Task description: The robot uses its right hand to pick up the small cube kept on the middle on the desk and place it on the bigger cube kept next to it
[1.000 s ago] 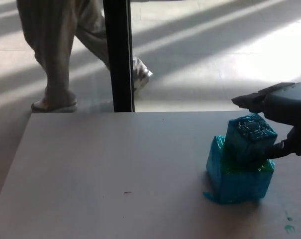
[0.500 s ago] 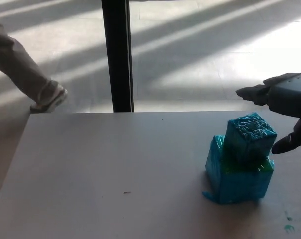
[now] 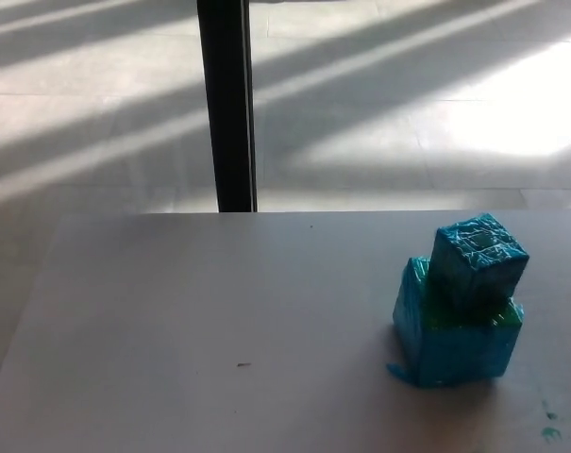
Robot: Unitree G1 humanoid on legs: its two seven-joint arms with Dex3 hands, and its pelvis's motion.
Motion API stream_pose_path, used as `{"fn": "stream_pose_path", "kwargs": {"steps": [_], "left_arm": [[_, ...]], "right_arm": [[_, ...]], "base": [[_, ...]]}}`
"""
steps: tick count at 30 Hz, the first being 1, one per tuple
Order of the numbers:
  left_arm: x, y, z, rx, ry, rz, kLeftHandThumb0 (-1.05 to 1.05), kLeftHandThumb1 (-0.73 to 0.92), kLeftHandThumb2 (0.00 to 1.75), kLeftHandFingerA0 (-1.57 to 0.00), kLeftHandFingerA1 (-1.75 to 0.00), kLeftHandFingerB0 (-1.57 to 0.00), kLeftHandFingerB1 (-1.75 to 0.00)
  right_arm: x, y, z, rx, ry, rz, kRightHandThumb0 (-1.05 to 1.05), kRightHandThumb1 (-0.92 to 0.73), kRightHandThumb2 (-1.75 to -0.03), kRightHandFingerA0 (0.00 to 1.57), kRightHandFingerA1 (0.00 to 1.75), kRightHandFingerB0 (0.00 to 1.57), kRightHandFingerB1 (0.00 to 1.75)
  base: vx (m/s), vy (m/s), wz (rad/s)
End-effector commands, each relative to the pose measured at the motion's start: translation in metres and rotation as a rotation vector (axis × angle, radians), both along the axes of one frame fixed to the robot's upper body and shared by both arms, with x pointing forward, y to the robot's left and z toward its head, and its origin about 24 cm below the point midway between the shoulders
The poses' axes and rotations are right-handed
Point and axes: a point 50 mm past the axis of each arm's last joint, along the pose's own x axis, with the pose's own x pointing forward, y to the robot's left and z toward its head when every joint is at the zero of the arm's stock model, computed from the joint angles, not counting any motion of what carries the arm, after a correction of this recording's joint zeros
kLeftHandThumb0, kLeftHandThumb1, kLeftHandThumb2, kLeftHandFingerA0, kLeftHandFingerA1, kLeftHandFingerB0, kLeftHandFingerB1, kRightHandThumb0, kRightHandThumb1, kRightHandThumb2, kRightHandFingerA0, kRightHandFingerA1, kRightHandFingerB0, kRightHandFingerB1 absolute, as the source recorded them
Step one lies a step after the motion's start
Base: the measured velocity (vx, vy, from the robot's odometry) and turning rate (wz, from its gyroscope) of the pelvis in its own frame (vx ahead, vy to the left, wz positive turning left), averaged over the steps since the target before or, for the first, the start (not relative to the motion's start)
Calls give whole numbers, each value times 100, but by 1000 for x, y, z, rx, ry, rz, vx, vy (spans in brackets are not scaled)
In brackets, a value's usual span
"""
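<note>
Desk [image 3: 172, 311]: small cube [image 3: 478, 257] atop bigger cube [image 3: 455, 335]

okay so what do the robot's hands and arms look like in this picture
Neither robot hand nor any arm shows in the head view now, so their look cannot be described. Only the small cube sitting on the bigger cube, both wrapped in blue, on the pale desk.
</note>
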Motion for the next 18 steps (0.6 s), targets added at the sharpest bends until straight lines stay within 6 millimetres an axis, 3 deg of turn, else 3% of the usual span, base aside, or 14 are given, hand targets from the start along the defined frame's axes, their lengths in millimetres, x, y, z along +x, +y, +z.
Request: {"fn": "stream_pose_path", "kwargs": {"steps": [1,3,5,6,7,9,11,13,14,15,16,18], "left_arm": [[-2,5,4,16,-2,12,-71,70,61,-46,-54,-44,-38],[-2,5,4,19,-4,12,-71,70,62,-47,-55,-43,-38],[-3,5,4,11,-9,12,-71,70,62,-47,-55,-43,-39],[-2,5,4,13,-3,19,-72,70,61,-48,-55,-45,-39],[-5,6,3,20,5,11,-71,71,61,-48,-53,-44,-38],[-5,6,3,22,7,6,-71,71,61,-48,-53,-44,-38],[-6,6,3,20,15,13,-72,70,62,-48,-52,-44,-37],[-6,6,3,19,14,12,-72,70,62,-48,-52,-44,-37],[-6,6,4,19,11,10,-73,71,62,-49,-55,-44,-38],[-5,6,4,18,3,10,-72,69,61,-48,-56,-45,-39],[-5,6,5,16,-3,13,-73,70,61,-48,-55,-46,-39],[-5,6,5,18,0,9,-73,70,61,-48,-55,-46,-39]], "right_arm": [[-28,-46,-4,117,-86,-97,-82,-54,-81,0,1,2,4],[-45,-71,-15,207,-117,-168,-80,-51,-82,0,10,4,6],[-53,-81,-21,217,-144,-220,-69,-53,-76,0,0,10,13],[-58,-88,-26,243,-158,-245,-59,-57,-67,0,0,3,21],[-70,-102,-35,261,-183,-315,-75,-52,-82,0,10,6,16],[-75,-106,-38,264,-193,-338,-75,-52,-82,0,10,6,16],[-100,-131,-62,386,-250,-441,-81,-53,-84,0,14,4,14],[-103,-132,-64,399,-253,-447,-81,-53,-84,0,14,4,14],[-106,-134,-67,414,-260,-454,-66,-66,-60,0,10,3,28],[-117,-141,-83,457,-267,-494,-87,-57,-90,0,24,1,26],[-131,-148,-101,496,-260,-553,-87,-56,-91,0,28,2,30],[-135,-150,-106,508,-258,-570,-87,-56,-91,0,28,2,30]], "base": [[0,0,0],[0,0,0],[0,0,0],[0,0,0],[0,0,0],[0,0,0],[0,0,0],[0,0,0],[0,0,0],[0,0,0],[0,0,0],[0,0,0]]}}
